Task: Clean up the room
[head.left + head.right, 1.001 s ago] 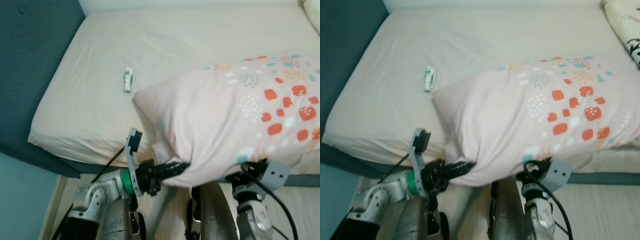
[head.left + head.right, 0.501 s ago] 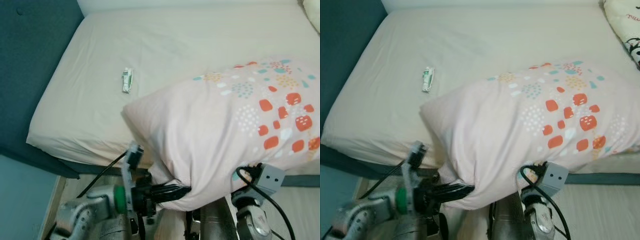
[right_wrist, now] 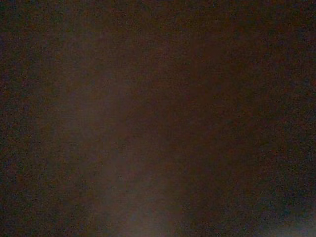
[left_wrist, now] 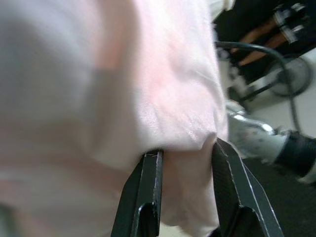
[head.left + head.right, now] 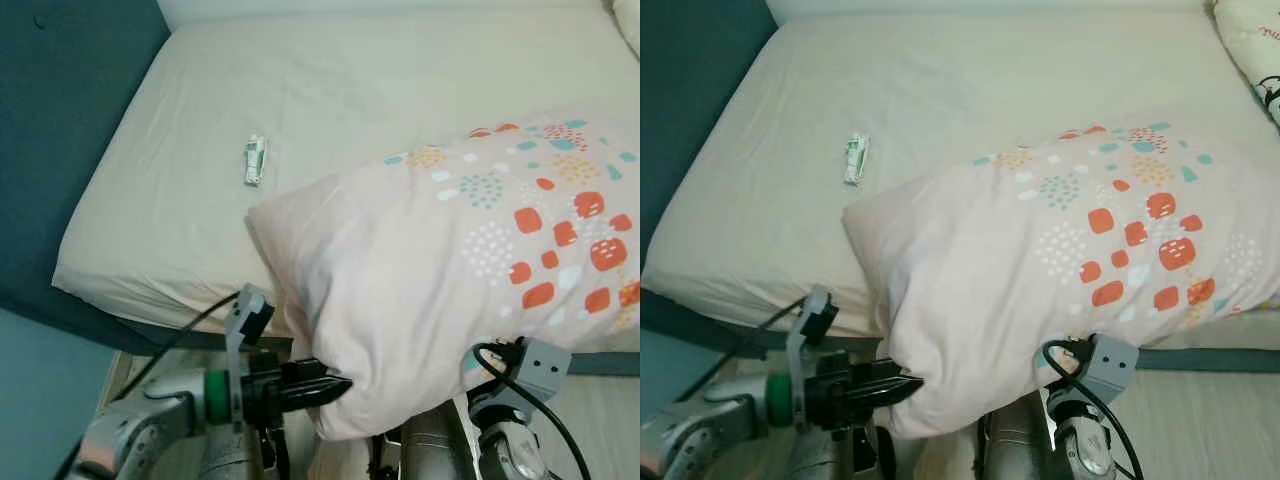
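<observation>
A large pale pink pillow (image 5: pixel 450 270) with orange and teal dots lies over the near right edge of the bed (image 5: pixel 350 80) and hangs past it. My left gripper (image 5: pixel 335 385) is at the pillow's lower left corner, below the mattress edge. In the left wrist view its black fingers (image 4: pixel 148 192) are open, with the pink pillow fabric (image 4: pixel 182 148) between them. My right wrist (image 5: pixel 530 365) sits under the pillow's near right edge, and the gripper itself is covered by the pillow. The right wrist view is dark.
A small white and green tube (image 5: pixel 255 160) lies on the sheet to the left of the pillow. A teal padded panel (image 5: pixel 60 120) borders the bed's left side. Another patterned pillow (image 5: pixel 1250 40) sits at the far right. Wooden floor (image 5: pixel 1210 400) lies below the bed.
My left gripper has dropped lower and drawn back to the left, so more of its fingers shows. The pillow's near left corner has sagged down with it.
</observation>
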